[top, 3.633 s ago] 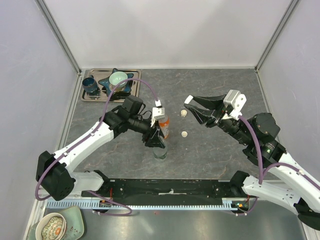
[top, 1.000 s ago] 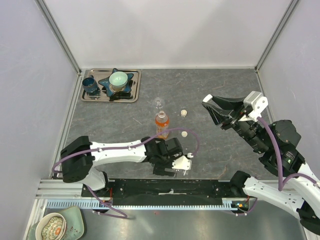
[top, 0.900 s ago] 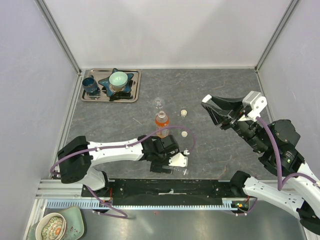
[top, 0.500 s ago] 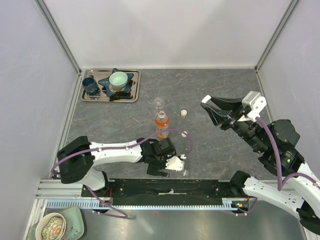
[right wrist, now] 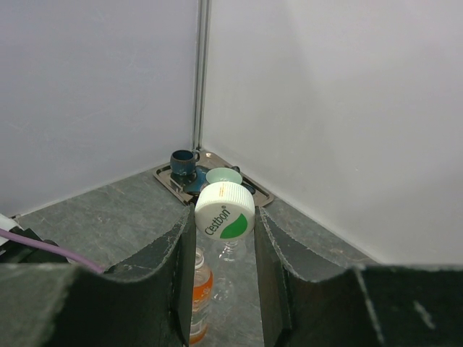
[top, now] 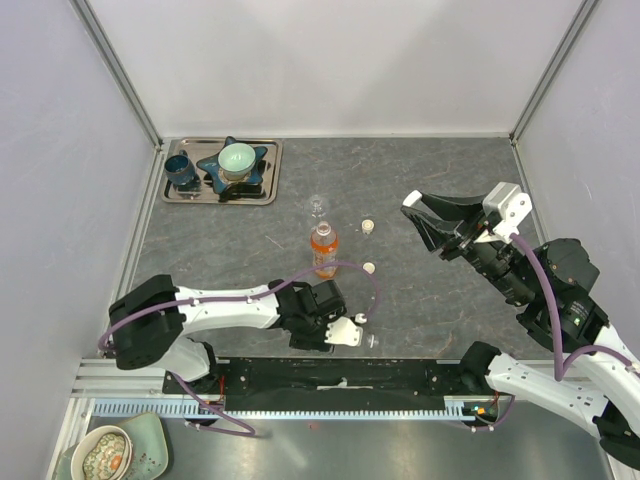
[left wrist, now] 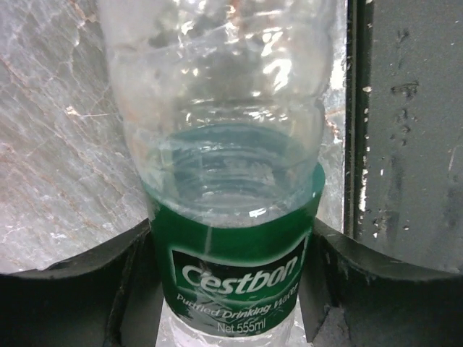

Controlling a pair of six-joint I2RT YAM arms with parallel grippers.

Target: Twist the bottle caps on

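My left gripper (top: 345, 331) lies low by the front rail, closing on the clear bottle (left wrist: 231, 217) at its green label; the fingers (left wrist: 130, 282) are at both sides. That bottle seems to lie on its side. My right gripper (top: 412, 208) hangs above the table's right half, shut on a white bottle cap (right wrist: 225, 211) with a green logo. The orange bottle (top: 323, 247) stands upright and uncapped mid-table. The smaller clear bottle (top: 318, 207) stands just behind it. Both show below the held cap, the orange bottle (right wrist: 200, 289) and the small one (right wrist: 230, 264). Two loose caps (top: 368, 226) (top: 369, 268) rest to their right.
A metal tray (top: 190, 196) at the back left holds a dark blue cup (top: 181, 171) and a pale green bowl (top: 237, 157) on a blue star dish. The black rail (top: 400, 375) runs along the front edge. Grey walls close in three sides.
My left gripper slid left along the front rail and its jaws are now closing on the green-labelled bottle. The right arm kept still with the cap.
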